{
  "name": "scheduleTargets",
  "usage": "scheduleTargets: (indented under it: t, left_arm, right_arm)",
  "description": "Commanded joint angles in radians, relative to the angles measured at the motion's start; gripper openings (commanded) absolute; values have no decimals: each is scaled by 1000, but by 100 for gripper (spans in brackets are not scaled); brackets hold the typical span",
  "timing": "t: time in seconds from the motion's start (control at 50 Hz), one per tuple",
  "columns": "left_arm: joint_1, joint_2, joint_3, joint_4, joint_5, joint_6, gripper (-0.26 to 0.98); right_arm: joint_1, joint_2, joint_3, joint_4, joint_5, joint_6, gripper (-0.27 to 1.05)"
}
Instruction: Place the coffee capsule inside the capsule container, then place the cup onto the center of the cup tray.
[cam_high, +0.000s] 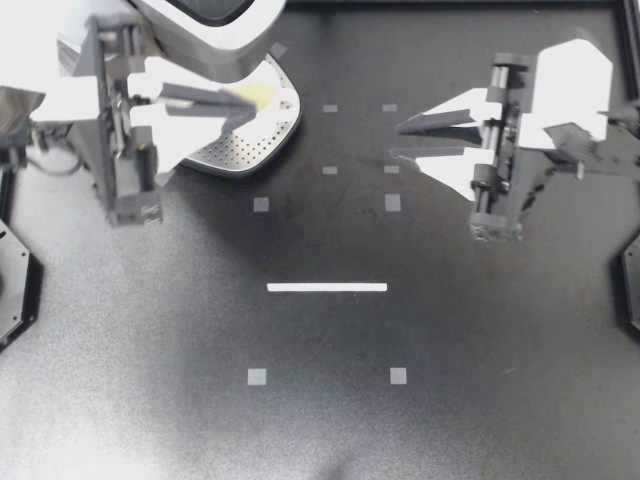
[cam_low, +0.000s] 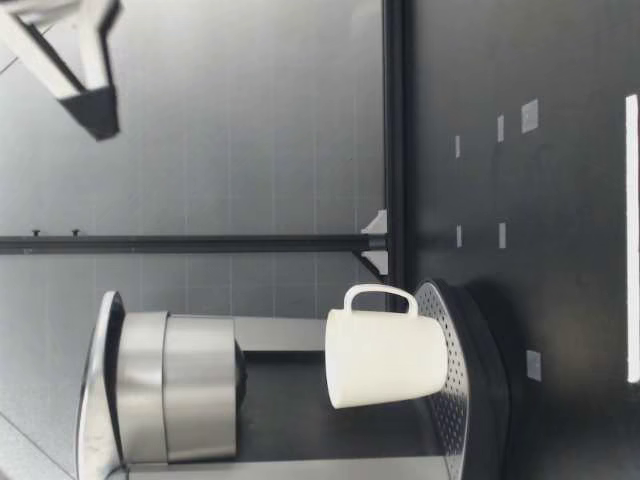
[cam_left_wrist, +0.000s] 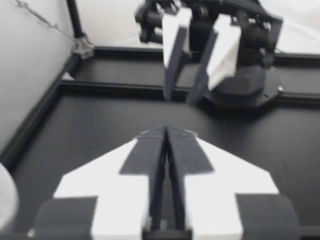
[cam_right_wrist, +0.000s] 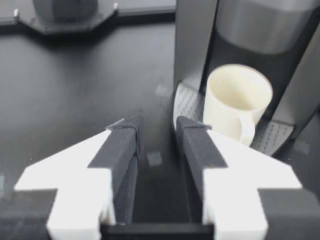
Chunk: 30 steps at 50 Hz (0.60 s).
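Seen from above, your left pincer (cam_high: 245, 105) hangs at about 10 o'clock on the desk (cam_high: 320, 430), high up near the coffee machine. Its own wrist camera shows its fingers pressed flat together with nothing between them. The cup is white with a handle. It stands upright on the perforated cup tray (cam_high: 250, 150) of the coffee machine (cam_high: 200, 20), beneath the machine's metal head. From table height you can see that nothing touches the cup.

Your right pincer (cam_high: 400, 140) is out at about 2 o'clock, well apart from the tray, with its tips pointing toward 9 o'clock. Its fingers stand a moderate way apart and hold nothing. Through its wrist camera the cup appears ahead of it and off to one side. A white strip (cam_high: 327, 287) lies just toward 6 o'clock from the middle of the desk.
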Motion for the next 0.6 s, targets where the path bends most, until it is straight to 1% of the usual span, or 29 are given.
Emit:
scheduleTargets:
  t: [0.0, 0.1, 0.18, 0.36, 0.46, 0.58]
  left_arm:
    - [2, -14, 17, 0, -61, 0, 11]
    - [2, -29, 64, 0, -178, 2, 11]
    - [2, -37, 94, -2, -239, -2, 11]
    - [2, -37, 117, -2, -268, -3, 11]
    - [2, -34, 132, -2, -308, -3, 11]
    - [11, -34, 150, -8, -342, -3, 11]
  right_arm:
    - [37, -25, 2, -2, -64, 6, 38]
    - [77, -29, 11, -2, -115, 8, 38]
    - [100, -29, 11, -2, -140, 18, 38]
    - [112, -31, 15, -3, -146, 66, 38]
    - [112, -32, 18, -8, -150, 100, 38]
    - [112, -32, 20, -11, -152, 112, 38]
